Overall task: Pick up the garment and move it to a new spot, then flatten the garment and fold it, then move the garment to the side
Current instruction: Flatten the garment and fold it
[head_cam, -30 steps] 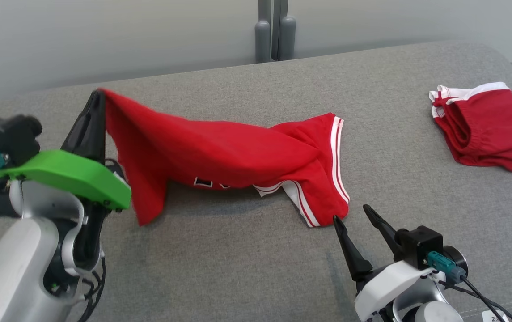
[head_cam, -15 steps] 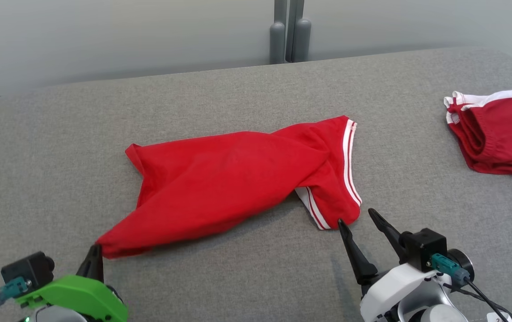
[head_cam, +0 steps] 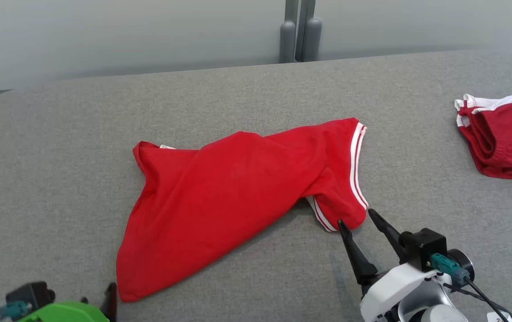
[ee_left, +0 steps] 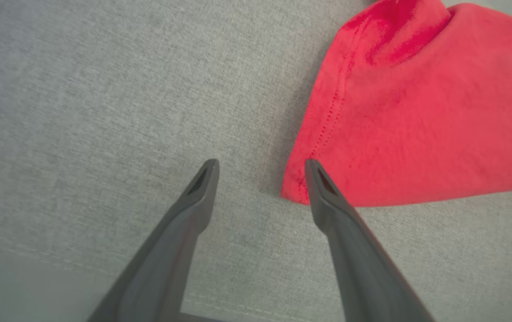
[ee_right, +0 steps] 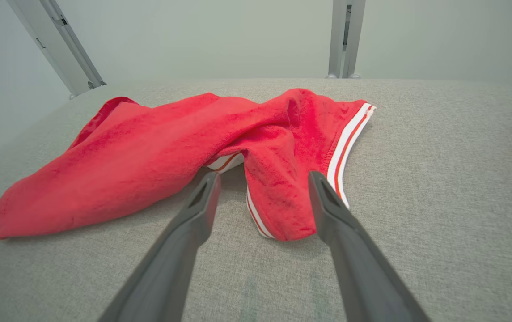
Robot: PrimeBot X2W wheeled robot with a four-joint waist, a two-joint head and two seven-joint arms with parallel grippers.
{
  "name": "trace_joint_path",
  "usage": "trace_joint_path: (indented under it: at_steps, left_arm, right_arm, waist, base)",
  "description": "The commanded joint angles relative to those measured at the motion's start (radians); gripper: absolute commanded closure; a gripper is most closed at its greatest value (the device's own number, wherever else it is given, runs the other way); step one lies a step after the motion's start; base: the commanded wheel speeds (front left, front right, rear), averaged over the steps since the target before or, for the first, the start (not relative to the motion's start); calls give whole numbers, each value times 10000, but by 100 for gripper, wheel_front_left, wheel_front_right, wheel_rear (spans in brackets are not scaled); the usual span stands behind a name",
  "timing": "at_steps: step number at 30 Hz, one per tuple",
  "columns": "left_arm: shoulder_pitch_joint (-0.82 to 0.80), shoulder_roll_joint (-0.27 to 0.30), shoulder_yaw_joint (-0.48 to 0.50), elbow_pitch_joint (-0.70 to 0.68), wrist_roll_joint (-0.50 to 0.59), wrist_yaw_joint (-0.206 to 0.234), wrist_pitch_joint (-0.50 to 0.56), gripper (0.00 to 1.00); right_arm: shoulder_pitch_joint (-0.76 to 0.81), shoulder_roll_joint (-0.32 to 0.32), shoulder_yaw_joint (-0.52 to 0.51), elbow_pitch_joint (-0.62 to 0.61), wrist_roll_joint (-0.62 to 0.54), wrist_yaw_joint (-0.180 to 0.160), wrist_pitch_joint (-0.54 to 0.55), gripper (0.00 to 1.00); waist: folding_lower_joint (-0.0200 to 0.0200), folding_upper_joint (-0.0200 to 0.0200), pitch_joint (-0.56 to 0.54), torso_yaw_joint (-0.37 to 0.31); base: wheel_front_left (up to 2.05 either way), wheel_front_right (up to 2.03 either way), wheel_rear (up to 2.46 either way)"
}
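The red shirt (head_cam: 229,197) lies rumpled mid-tabletop (head_cam: 81,134), unheld. The left claw (ee_left: 261,164) stands apart just beside its near corner, and the right claw (head_cam: 355,216) apart at the white-striped edge (head_cam: 356,165). To flatten it, each should pinch low and draw outward evenly.

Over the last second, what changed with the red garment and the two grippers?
The left gripper lowered the raised corner of the red white-striped cloth garment toward the robot and let go; open now, corner on the grey fabric surface. The right gripper stayed open by the striped hem; the other white-banded red garment stayed put.
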Motion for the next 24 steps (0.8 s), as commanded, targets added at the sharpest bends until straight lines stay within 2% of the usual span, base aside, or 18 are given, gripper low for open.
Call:
trace_joint_path:
  at_steps: [1,5,9,18,24]
  left_arm:
    - [-409,298,113,-74,189,102,47,0]
    - [-1589,1018,235,-384,773,238,315,0]
    - [-3414,1524,-194,-217,1575,3,969,0]
    - [-7064,1125,-1844,1982,2837,-1293,2727,0]
    - [-8819,1132,-2706,3587,3731,-1845,3716,0]
  right_arm:
    - [43,-22,-38,-45,-20,-8,-67,0]
    - [-29,-11,-109,-118,-75,-10,-84,0]
    - [-261,2,-42,-162,-111,-8,-107,0]
    - [-1124,-203,7,-480,-362,-10,-250,0]
    - [-1424,-257,-40,-642,-434,-8,-248,0]
  waist:
    - [0,0,44,15]
    - [0,0,238,17]
    - [0,0,539,-160]
    - [0,0,1777,-1075]
    - [0,0,2524,-1664]
  base:
    - [0,0,0]
    - [0,0,0]
    - [0,0,0]
    - [0,0,0]
    - [0,0,0]
